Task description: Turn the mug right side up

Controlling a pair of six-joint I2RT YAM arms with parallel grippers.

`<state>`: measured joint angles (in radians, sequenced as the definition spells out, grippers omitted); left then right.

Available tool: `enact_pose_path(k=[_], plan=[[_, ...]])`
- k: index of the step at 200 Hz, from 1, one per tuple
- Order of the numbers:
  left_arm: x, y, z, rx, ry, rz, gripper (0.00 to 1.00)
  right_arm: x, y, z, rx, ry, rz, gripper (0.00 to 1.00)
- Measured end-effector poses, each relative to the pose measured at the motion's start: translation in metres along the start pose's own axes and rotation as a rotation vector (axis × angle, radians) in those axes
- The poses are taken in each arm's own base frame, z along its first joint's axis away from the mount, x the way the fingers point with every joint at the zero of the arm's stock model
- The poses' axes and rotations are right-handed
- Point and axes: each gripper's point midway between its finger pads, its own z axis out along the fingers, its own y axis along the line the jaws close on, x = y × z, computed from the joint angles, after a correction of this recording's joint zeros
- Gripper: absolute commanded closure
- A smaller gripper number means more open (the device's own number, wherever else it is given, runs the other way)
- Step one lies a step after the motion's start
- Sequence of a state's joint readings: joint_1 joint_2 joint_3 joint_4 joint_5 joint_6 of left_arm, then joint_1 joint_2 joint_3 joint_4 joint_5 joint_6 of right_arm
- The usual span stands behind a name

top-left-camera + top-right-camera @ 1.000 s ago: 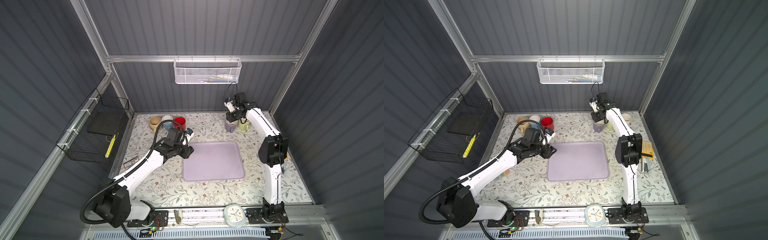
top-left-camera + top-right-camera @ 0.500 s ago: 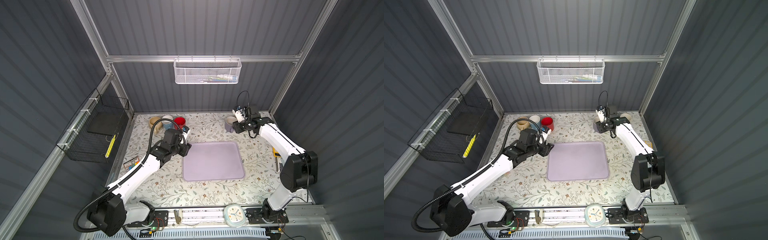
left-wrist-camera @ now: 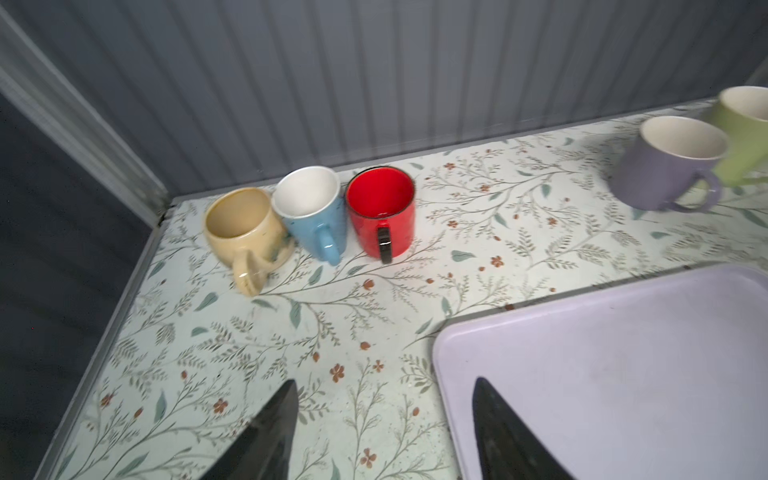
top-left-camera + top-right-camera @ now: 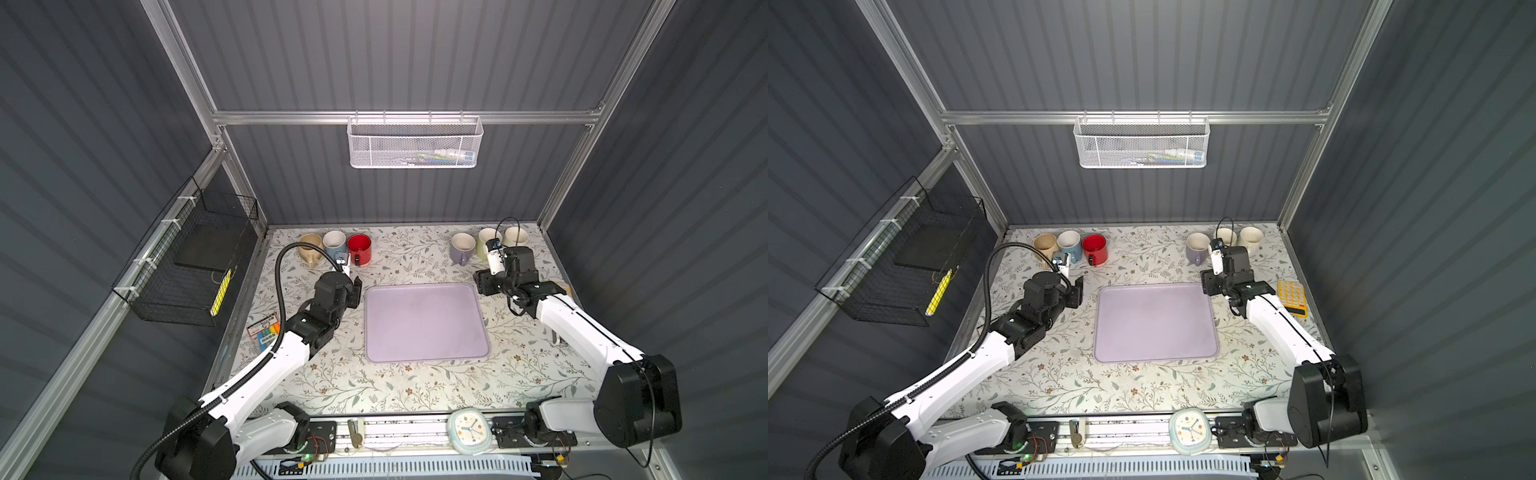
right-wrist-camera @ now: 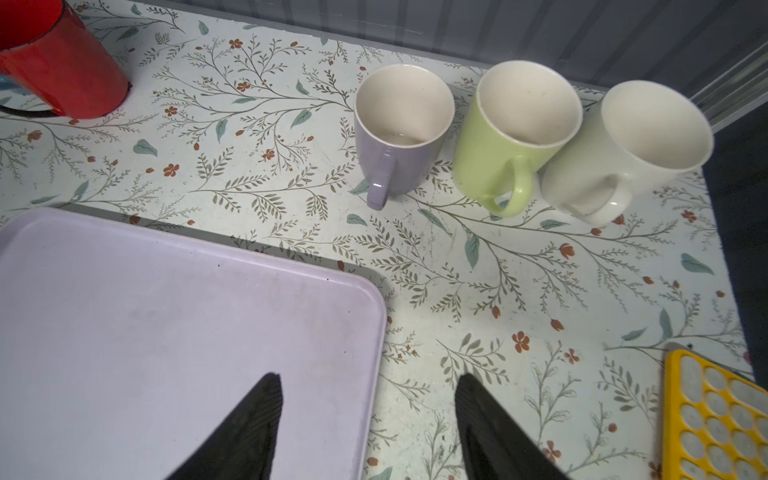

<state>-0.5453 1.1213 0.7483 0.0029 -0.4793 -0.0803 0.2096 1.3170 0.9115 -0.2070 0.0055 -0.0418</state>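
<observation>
Three mugs stand mouth up in a row at the back left: beige (image 4: 311, 245), blue (image 4: 334, 242) and red (image 4: 359, 248). Three more stand mouth up at the back right: purple (image 4: 462, 246), green (image 4: 486, 243) and cream (image 4: 515, 237). My left gripper (image 4: 354, 287) (image 3: 384, 381) hangs open and empty over the tray's left edge, well short of the red mug (image 3: 380, 210). My right gripper (image 4: 482, 286) (image 5: 368, 376) is open and empty over the tray's back right corner, in front of the purple mug (image 5: 399, 137).
A lilac tray (image 4: 424, 324) lies in the middle of the floral table. A yellow calculator (image 4: 1292, 297) lies right of the right arm. A marker pack (image 4: 266, 332) is at the left edge, a clock (image 4: 469, 430) at the front rail. Wire baskets hang on the back wall (image 4: 415, 143) and the left wall (image 4: 195, 266).
The right gripper has drawn back from the purple mug at the back toward the tray corner and opened wider. The left gripper has backed away from the red mug and opened a little.
</observation>
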Motion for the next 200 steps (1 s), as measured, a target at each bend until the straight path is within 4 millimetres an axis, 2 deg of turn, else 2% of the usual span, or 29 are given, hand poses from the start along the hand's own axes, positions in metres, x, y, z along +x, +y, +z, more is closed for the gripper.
enact_pose_path(k=[9, 16, 21, 45, 76, 128, 165, 200], plan=[[0.005, 0.009, 0.002, -0.050, -0.001, -0.009, 0.23, 0.004, -0.003, -0.003, 0.009, -0.017, 0.018, 0.23], [0.008, 0.016, 0.003, -0.086, -0.002, -0.018, 0.04, 0.006, -0.004, -0.006, 0.015, -0.031, 0.029, 0.22], [0.010, 0.021, 0.004, -0.112, -0.006, -0.022, 0.00, 0.008, -0.006, -0.009, 0.021, -0.041, 0.035, 0.21], [0.019, 0.047, 0.005, -0.244, -0.037, -0.072, 0.00, 0.014, -0.014, -0.020, 0.062, -0.114, 0.076, 0.18], [0.047, 0.074, 0.008, -0.379, -0.041, -0.091, 0.00, 0.025, -0.033, -0.031, 0.159, -0.234, 0.143, 0.15], [0.087, 0.107, 0.004, -0.500, -0.064, -0.112, 0.00, 0.077, -0.075, -0.035, 0.367, -0.328, 0.259, 0.13], [0.113, 0.130, 0.005, -0.568, -0.067, -0.134, 0.00, 0.086, -0.100, -0.044, 0.458, -0.414, 0.327, 0.11], [0.135, 0.143, 0.019, -0.592, -0.042, -0.139, 0.00, 0.094, -0.115, -0.043, 0.508, -0.441, 0.362, 0.10]])
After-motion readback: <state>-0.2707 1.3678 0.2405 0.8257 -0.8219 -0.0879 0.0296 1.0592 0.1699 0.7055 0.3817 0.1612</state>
